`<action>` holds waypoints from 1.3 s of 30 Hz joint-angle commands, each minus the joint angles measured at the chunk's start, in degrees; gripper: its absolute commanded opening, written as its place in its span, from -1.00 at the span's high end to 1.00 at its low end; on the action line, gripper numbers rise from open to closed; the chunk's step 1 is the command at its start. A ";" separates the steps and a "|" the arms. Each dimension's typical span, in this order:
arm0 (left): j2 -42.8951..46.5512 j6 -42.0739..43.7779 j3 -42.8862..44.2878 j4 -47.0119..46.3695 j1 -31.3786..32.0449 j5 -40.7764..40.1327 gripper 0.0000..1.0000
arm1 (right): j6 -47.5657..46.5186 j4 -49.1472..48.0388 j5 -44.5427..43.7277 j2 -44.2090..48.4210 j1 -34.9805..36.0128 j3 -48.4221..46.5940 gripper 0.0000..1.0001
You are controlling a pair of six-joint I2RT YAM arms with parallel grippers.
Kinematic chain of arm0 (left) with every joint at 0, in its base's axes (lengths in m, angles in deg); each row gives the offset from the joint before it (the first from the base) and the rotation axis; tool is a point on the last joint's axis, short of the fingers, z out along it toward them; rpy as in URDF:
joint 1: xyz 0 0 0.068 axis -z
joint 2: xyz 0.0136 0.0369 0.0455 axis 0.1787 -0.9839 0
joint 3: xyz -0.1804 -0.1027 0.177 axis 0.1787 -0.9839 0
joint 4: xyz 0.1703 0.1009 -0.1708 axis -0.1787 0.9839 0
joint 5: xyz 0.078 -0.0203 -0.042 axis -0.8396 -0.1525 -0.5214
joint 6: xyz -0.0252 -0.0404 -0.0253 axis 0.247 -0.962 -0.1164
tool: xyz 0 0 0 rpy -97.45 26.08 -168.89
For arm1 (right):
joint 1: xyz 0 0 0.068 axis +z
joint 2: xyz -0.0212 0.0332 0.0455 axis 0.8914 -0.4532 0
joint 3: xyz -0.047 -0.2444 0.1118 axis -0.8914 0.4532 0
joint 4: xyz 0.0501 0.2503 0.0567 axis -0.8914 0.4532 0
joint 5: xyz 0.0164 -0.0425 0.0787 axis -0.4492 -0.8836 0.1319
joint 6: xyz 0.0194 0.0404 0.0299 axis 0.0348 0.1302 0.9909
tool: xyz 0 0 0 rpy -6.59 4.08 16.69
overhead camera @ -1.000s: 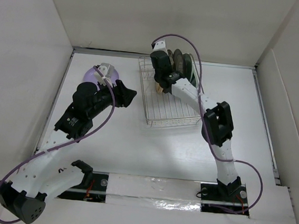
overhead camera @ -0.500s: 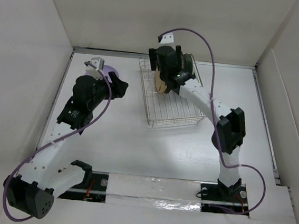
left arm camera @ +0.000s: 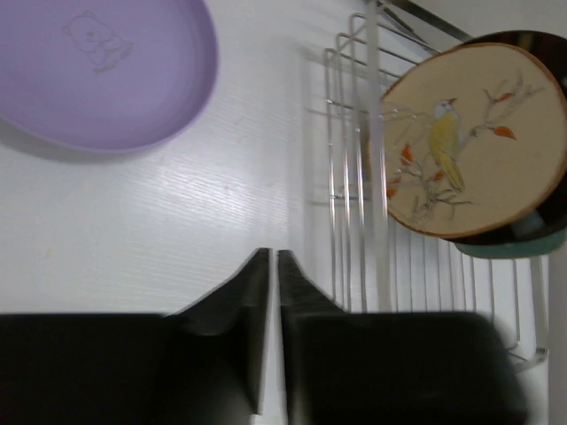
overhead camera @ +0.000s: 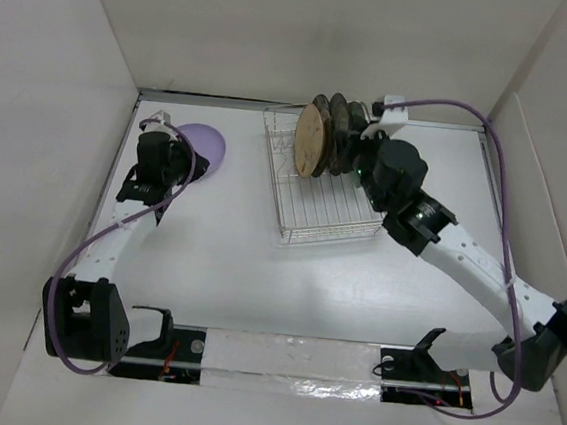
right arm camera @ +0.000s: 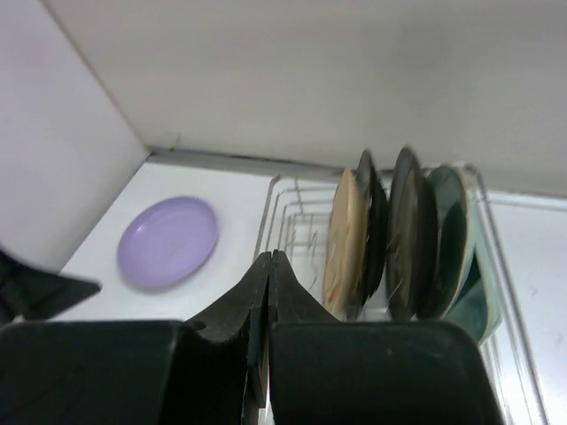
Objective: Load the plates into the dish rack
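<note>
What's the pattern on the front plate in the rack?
The tan plate shows a yellow bird on twigs; clearest in the left wrist view.

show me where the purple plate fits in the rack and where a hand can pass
Free: the near half of the rack, before the bird plate; the table between purple plate and rack; the table from rack to arm bases. Crowded: the rack's far end, packed with plates, right arm alongside.

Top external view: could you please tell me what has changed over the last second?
The right end effector let go of the tan bird plate, now standing in the dish rack, and withdrew to the right, shut. The left end effector swung leftward, shut. The lavender plate and rack stayed put.
</note>
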 commanded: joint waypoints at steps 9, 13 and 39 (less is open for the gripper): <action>-13.93 -2.18 7.85 -1.47 -6.75 -18.89 -0.28 | 8.81 -6.76 2.01 18.66 1.23 25.19 1.00; -22.98 -1.21 10.67 -1.46 -10.88 -19.16 -0.18 | 7.05 -6.05 1.83 21.13 1.23 26.95 1.00; -48.49 1.78 28.25 2.94 -11.86 -20.48 0.43 | 7.49 -7.46 6.05 19.03 -0.88 29.41 0.84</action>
